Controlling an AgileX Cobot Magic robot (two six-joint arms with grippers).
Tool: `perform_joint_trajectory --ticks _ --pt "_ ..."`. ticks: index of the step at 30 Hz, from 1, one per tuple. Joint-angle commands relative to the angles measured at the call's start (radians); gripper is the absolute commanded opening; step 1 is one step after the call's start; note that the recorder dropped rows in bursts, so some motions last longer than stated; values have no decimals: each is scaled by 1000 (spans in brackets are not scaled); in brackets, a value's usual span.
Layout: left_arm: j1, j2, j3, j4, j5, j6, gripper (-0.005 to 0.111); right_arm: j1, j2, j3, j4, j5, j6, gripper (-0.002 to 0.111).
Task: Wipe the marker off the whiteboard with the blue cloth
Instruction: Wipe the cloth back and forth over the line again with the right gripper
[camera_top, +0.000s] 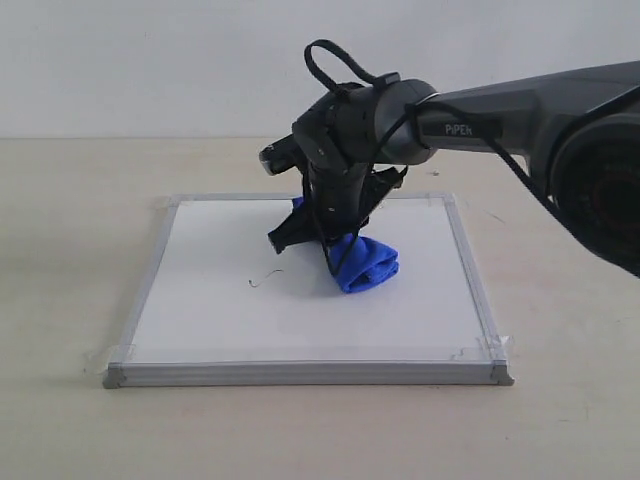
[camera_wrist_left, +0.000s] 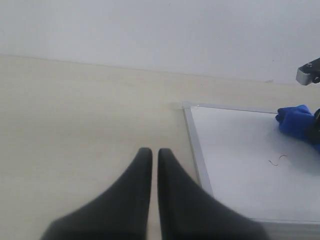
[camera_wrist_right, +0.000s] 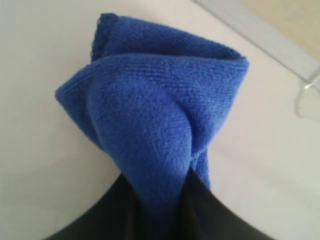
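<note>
The whiteboard (camera_top: 220, 320) lies flat on the table with its silver frame all round. A short dark marker line (camera_top: 265, 279) with a small curl sits left of the board's middle; the left wrist view shows the marker (camera_wrist_left: 278, 160) too. The blue cloth (camera_top: 366, 264) rests bunched on the board, right of the marker and apart from it. My right gripper (camera_top: 335, 255) is shut on the blue cloth (camera_wrist_right: 155, 120), pinching its near fold between both fingers. My left gripper (camera_wrist_left: 151, 151) hovers over bare table beside the whiteboard's (camera_wrist_left: 235, 160) frame, fingers together and holding nothing.
The beige table (camera_top: 70, 250) surrounds the board, with a pale wall behind. Clear tape bits (camera_top: 480, 350) hold the board's corners. The right arm (camera_top: 520, 115) reaches in from the right above the board.
</note>
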Motion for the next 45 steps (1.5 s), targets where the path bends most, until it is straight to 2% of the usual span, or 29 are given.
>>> perform_joint_trajectory --ticks 1,8,11,13,15,18,20,22,25,31,32,34,37,38,39,40,42,43,45 --pt "-3 -3 4 -8 3 5 4 18 11 5 76 -41 -90 0" --pt "-3 -3 4 -8 3 5 4 101 13 5 552 -70 -579 0" --pt "-3 -3 4 -8 3 5 4 103 13 5 604 -59 -635 0" --pt "-3 -3 4 -8 3 5 4 92 13 5 523 -53 -593 0" --pt "-3 -3 4 -8 3 5 4 80 17 5 361 -51 -459 0" --pt "-3 -3 4 -8 3 5 4 54 26 5 14 -6 -118 0" --pt "-3 -3 4 -8 3 5 4 49 30 5 -163 52 32 0" --pt "-3 -3 4 -8 3 5 4 49 31 5 -194 72 45 0" --pt "-3 -3 4 -8 3 5 4 64 31 5 -38 36 -90 0" --pt "-3 -3 4 -8 3 5 4 105 31 5 723 -20 -772 0" --pt "-3 -3 4 -8 3 5 4 109 31 5 804 -10 -854 0" --pt "-3 -3 4 -8 3 5 4 109 31 5 852 -14 -892 0" --pt "-3 -3 4 -8 3 5 4 100 31 5 730 -41 -806 0" --pt "-3 -3 4 -8 3 5 4 88 33 5 520 -69 -608 0" --pt "-3 -3 4 -8 3 5 4 82 33 5 419 -71 -482 0" --pt "-3 -3 4 -8 3 5 4 72 35 5 160 -49 -215 0" --pt "-3 -3 4 -8 3 5 4 70 37 5 -119 21 -5 0" --pt "-3 -3 4 -8 3 5 4 75 37 5 -170 48 24 0" --pt "-3 -3 4 -8 3 5 4 75 37 5 -127 58 5 0"
